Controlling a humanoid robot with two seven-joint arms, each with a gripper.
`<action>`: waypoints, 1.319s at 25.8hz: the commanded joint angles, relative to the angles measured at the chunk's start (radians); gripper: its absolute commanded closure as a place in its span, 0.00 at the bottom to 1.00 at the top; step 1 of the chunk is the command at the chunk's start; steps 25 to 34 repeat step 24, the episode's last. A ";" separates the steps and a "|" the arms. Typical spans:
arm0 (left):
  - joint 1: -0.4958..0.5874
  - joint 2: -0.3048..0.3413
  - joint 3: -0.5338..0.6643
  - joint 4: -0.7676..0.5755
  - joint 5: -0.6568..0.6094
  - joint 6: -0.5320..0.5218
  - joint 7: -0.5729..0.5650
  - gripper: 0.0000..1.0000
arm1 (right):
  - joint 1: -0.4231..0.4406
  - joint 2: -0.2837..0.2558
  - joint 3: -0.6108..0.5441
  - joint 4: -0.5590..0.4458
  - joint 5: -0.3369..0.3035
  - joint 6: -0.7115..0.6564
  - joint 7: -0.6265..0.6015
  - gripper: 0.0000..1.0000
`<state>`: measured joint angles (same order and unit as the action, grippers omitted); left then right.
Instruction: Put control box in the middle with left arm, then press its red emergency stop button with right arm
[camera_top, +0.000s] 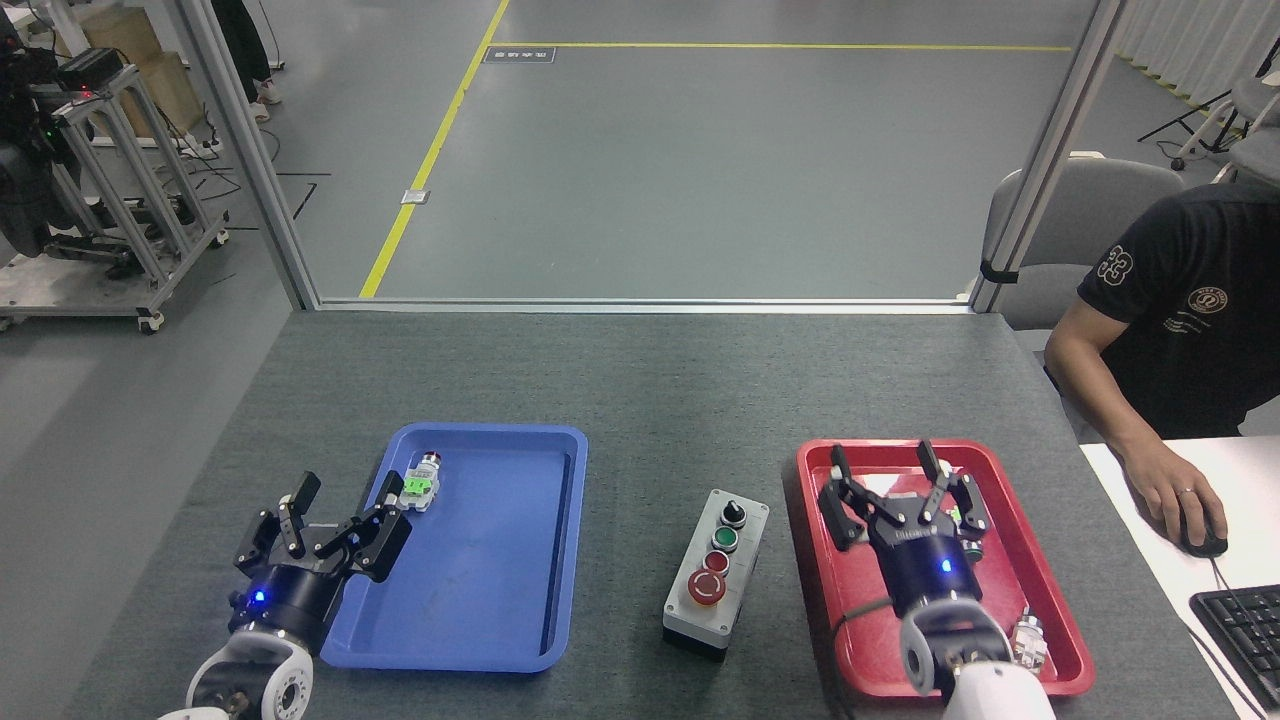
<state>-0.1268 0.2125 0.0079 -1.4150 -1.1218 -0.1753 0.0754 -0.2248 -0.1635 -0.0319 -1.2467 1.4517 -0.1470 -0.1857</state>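
Control box (716, 571) is set on bare table (650, 400) between trays, judged rigid, fairly light, best gripped across long sides; left pincer (335, 520) and right pincer (890, 480) are spread open, empty.

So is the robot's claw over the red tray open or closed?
Open. The right gripper hangs over the red tray with its black fingers spread wide apart, nothing held between them.
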 joint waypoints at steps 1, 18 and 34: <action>0.088 -0.005 0.000 -0.039 0.000 -0.003 0.001 0.01 | 0.206 0.019 -0.016 -0.165 0.007 0.014 -0.001 0.00; 0.087 -0.074 -0.006 0.005 0.011 -0.001 0.030 0.01 | 0.222 0.078 -0.008 -0.289 0.012 0.165 0.011 0.00; 0.087 -0.074 -0.006 0.005 0.011 -0.001 0.030 0.01 | 0.219 0.068 -0.010 -0.278 0.012 0.142 0.011 0.00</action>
